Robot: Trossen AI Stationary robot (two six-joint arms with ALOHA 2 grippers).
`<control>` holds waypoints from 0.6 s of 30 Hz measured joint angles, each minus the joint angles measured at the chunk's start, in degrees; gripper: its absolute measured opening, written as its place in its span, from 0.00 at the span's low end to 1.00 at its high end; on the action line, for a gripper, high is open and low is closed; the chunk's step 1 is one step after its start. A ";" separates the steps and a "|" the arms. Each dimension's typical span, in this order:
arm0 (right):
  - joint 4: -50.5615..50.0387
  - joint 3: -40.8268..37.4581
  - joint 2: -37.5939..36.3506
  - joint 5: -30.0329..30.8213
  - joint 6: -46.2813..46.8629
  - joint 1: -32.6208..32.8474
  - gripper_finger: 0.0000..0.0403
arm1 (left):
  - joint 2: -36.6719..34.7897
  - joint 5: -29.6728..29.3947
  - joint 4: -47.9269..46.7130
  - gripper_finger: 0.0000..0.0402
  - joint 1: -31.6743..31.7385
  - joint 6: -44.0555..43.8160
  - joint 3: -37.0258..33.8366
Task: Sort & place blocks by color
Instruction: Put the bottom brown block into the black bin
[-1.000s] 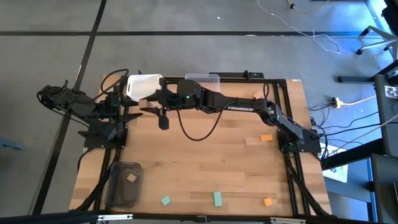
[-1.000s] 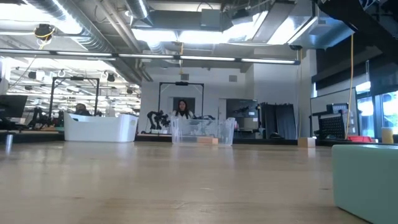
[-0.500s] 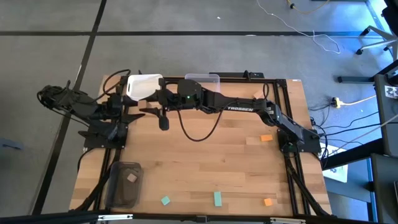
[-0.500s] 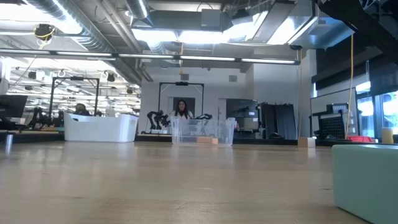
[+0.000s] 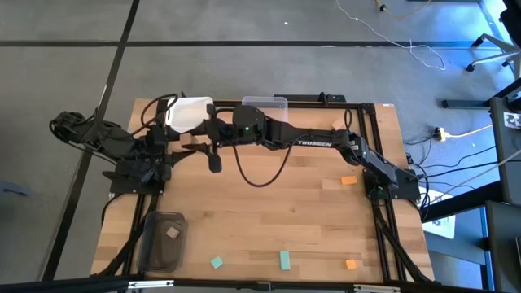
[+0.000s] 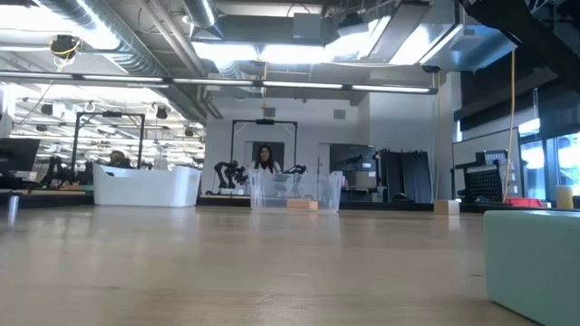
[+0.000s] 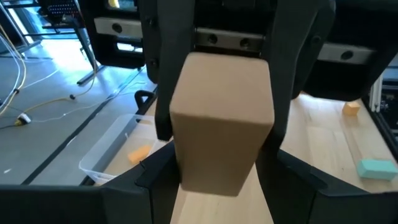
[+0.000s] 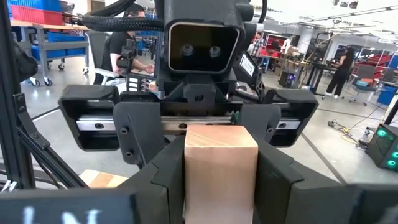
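2 teal blocks (image 5: 285, 260) and 1 orange block (image 5: 351, 264) lie loose at the near edge. Farther back, beside the white bin (image 5: 187, 112), the left gripper (image 5: 177, 145) has moved in to the right gripper (image 5: 198, 145). Only the right one is closed on 1 tan block (image 7: 221, 118), the left still part open around it, probably a handover.

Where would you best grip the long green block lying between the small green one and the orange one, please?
Grip the long green block across its two long sides, at mid-length, coming straight down from above. It lies flat, and bare table on both long sides leaves the fingers room.
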 joint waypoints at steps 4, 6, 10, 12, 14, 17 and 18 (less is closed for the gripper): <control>-0.05 0.00 0.00 0.03 0.00 0.10 0.33 | 0.89 -0.05 0.67 0.48 0.00 0.02 0.00; -0.11 0.00 0.00 0.01 0.00 0.16 0.33 | 1.38 -0.06 0.77 0.48 0.00 0.02 0.00; -0.30 0.00 0.00 -0.12 0.02 0.16 0.33 | 2.29 -0.39 0.85 0.44 0.00 0.02 0.00; -0.39 0.01 0.00 -0.16 0.07 0.26 0.33 | 2.76 -0.77 0.86 0.39 0.00 0.26 0.00; -0.57 0.00 0.00 -0.71 0.02 0.32 0.33 | 3.16 -0.90 0.85 0.33 -0.03 1.56 0.00; -0.63 0.00 0.00 -1.38 -0.09 0.38 0.33 | 3.30 -0.79 0.96 0.31 -0.07 2.01 0.02; -0.63 0.00 0.00 -1.66 -0.09 0.32 0.33 | 3.32 -0.85 0.94 0.31 -0.04 2.01 0.02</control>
